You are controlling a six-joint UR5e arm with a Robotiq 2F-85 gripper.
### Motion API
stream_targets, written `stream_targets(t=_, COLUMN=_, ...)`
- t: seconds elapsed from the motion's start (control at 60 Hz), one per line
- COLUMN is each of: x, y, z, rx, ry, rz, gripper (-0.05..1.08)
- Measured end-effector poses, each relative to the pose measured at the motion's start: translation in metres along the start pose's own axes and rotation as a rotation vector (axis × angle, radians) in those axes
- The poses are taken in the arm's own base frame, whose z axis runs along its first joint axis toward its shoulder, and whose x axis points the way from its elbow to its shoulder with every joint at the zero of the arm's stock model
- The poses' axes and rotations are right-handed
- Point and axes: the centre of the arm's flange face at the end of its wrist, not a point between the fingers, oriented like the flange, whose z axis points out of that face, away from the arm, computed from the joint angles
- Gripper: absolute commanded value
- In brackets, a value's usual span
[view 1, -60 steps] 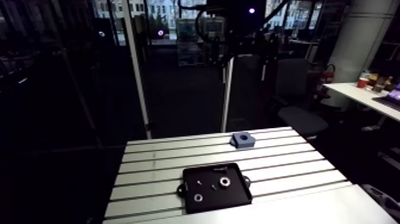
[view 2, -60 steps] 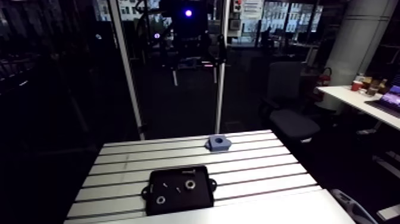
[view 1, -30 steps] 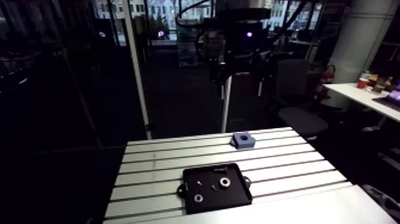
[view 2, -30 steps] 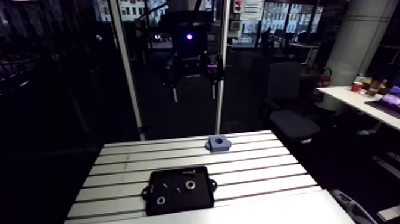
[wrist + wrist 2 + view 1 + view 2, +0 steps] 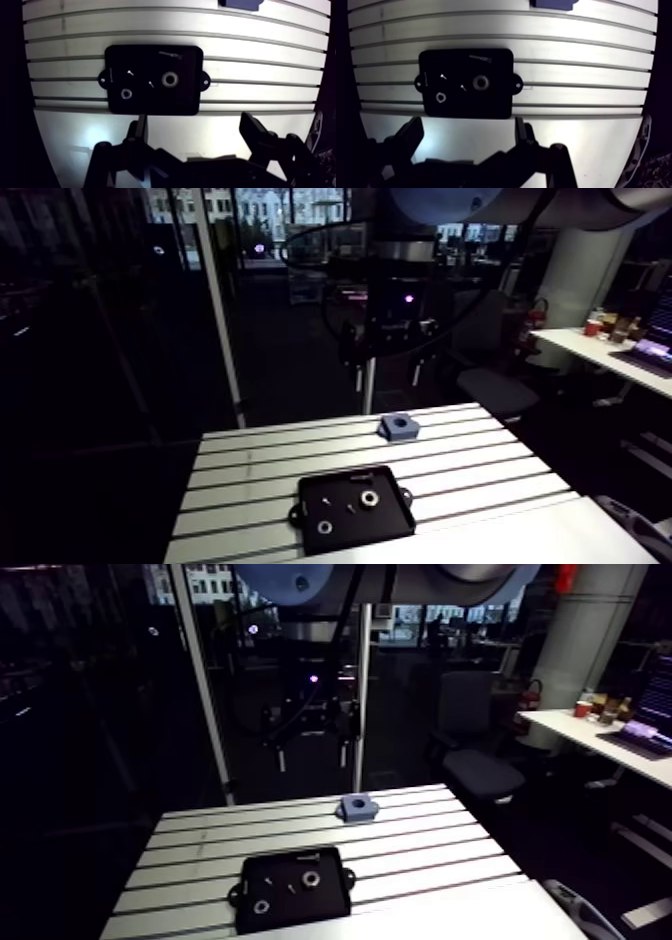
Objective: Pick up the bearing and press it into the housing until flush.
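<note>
The bearing [image 5: 170, 79], a shiny ring, lies in the black tray [image 5: 150, 106] on the desk [image 5: 260, 75]. It sits ahead of the hand [image 5: 194, 120] and well below it. The hand is wide open and holds nothing. The blue housing [image 5: 398, 425] stands past the tray.
</note>
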Motion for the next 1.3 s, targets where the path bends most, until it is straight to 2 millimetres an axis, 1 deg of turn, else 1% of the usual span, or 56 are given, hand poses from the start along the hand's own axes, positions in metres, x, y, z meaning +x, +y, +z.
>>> stream_targets(t=0.25, x=-0.008, y=0.008, z=0.024, rx=0.008, ry=0.005, rz=-0.016, gripper=0.0)
stream_targets(t=0.567, x=-0.017, y=0.006, z=0.056, rx=0.001, ry=-0.005, rz=-0.025, gripper=0.01)
stream_targets(t=0.8, x=-0.02, y=0.005, z=0.078, rx=-0.008, ry=-0.011, rz=-0.029, gripper=0.02)
stream_targets(t=0.867, x=-0.02, y=0.005, z=0.086, rx=-0.009, ry=-0.012, rz=-0.03, gripper=0.05)
stream_targets(t=0.917, x=-0.02, y=0.005, z=0.093, rx=-0.009, ry=-0.013, rz=-0.031, gripper=0.09)
stream_targets(t=1.067, x=-0.018, y=0.005, z=0.111, rx=-0.007, ry=-0.021, rz=-0.032, gripper=0.13)
stream_targets(t=1.167, x=-0.017, y=0.004, z=0.121, rx=-0.005, ry=-0.029, rz=-0.032, gripper=0.17)
stream_targets(t=1.2, x=-0.017, y=0.004, z=0.124, rx=-0.004, ry=-0.032, rz=-0.033, gripper=0.21)
stream_targets(t=1.25, x=-0.017, y=0.003, z=0.128, rx=-0.003, ry=-0.037, rz=-0.034, gripper=0.22)
stream_targets(t=1.3, x=-0.016, y=0.001, z=0.132, rx=-0.002, ry=-0.041, rz=-0.037, gripper=0.25)
